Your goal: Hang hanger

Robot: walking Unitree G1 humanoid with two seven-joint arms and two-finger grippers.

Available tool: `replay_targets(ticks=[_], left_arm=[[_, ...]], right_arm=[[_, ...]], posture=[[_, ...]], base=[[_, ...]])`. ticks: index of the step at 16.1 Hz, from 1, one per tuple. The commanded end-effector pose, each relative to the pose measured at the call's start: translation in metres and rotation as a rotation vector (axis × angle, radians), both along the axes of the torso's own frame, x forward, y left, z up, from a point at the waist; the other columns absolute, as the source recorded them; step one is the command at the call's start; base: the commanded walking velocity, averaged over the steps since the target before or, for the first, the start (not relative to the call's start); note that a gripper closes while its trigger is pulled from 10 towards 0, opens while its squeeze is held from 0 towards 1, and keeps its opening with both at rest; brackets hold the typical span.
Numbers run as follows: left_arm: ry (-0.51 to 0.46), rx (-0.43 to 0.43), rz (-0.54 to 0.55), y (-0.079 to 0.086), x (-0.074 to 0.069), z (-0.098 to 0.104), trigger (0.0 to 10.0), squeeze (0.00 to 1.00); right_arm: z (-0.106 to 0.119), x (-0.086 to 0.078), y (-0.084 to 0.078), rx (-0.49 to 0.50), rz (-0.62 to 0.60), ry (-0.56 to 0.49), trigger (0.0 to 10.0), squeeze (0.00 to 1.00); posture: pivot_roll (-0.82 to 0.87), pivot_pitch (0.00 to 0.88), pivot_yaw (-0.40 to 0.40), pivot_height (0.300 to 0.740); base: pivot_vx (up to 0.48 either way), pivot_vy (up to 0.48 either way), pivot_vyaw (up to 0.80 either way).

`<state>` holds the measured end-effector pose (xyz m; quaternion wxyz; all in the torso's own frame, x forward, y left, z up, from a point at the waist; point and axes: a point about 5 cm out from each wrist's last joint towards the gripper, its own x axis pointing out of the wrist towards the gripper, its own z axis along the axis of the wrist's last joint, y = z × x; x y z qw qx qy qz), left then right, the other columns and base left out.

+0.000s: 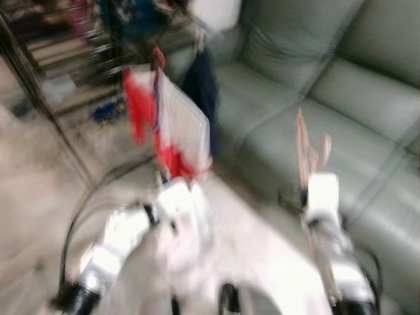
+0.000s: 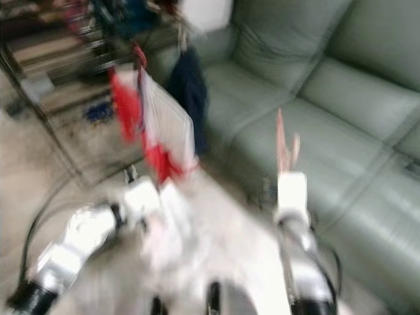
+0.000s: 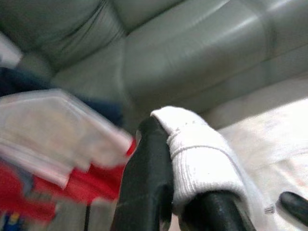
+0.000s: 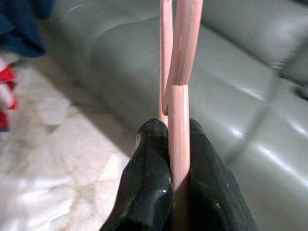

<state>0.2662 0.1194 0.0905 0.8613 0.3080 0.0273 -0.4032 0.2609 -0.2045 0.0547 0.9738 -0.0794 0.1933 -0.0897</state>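
1. The head views are blurred. The right gripper (image 4: 172, 144) is raised in front of the grey-green sofa (image 1: 367, 98), its two black fingers (image 4: 149, 168) clamped together on the stem of a pink hanger (image 4: 179, 72).
2. The pink hanger stands upright out of the right gripper; in the left eye view it shows as a thin pink shape (image 1: 308, 147) above the white wrist, against the sofa's seat cushions.
3. The left gripper (image 3: 163, 159) is lifted near a red and white garment (image 1: 170, 131). A white cloth (image 3: 199, 154) is pressed between its fingers, so they are clamped on it.
4. The red and white garment hangs up at the left of the sofa, just beside a dark blue garment (image 1: 203, 85).
5. A dark metal rack (image 1: 59, 65) stands on the pale floor (image 1: 33, 170) behind the garments, its contents too smeared to tell.
6. Pale tiled floor lies below both arms in front of the sofa.
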Motion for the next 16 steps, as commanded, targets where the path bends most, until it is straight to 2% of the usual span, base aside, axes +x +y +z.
replay_targets(ticks=[1,5,8,12,14,15,16], left_arm=[[-0.055,-0.044,-0.016,-0.002,0.003,0.014,10.0,0.0],[-0.04,-0.062,-0.022,-0.002,0.004,0.015,10.0,0.0],[-0.029,-0.114,-0.036,-0.004,0.002,0.019,10.0,0.0],[-0.024,-0.12,-0.035,-0.006,0.0,0.016,10.0,0.0],[-0.081,-0.123,0.007,-0.005,0.003,0.017,10.0,0.0],[-0.164,-0.105,0.069,-0.001,0.01,0.021,10.0,0.0],[-0.312,-0.067,0.257,0.011,0.03,0.032,10.0,0.0]], right_arm=[[0.005,0.004,-0.001,-0.004,-0.002,-0.021,10.0,0.0],[0.006,0.005,-0.002,-0.011,-0.011,-0.013,10.0,0.0],[0.008,0.008,0.001,-0.016,0.004,-0.016,10.0,0.0],[0.007,0.009,0.004,-0.018,0.036,-0.015,10.0,0.0],[0.006,0.009,0.008,-0.004,0.069,-0.014,10.0,0.0],[0.007,0.009,0.01,0.0,0.097,-0.012,10.0,0.0],[0.007,0.008,0.012,-0.017,0.154,-0.005,10.0,0.0]], posture=[[0.0,0.045,-0.033,0.74],[0.0,0.05,-0.033,0.74],[0.01,0.059,-0.03,0.74],[0.01,0.046,-0.023,0.74],[0.01,0.04,-0.02,0.74],[0.01,0.032,-0.019,0.74],[0.01,0.026,-0.02,0.74]], base=[[0.0,0.0,0.0],[0.0,0.0,0.0],[0.0,0.0,-0.73],[0.0,0.0,0.0],[0.0,0.0,0.0],[0.0,0.0,0.0],[0.0,0.0,0.0]])
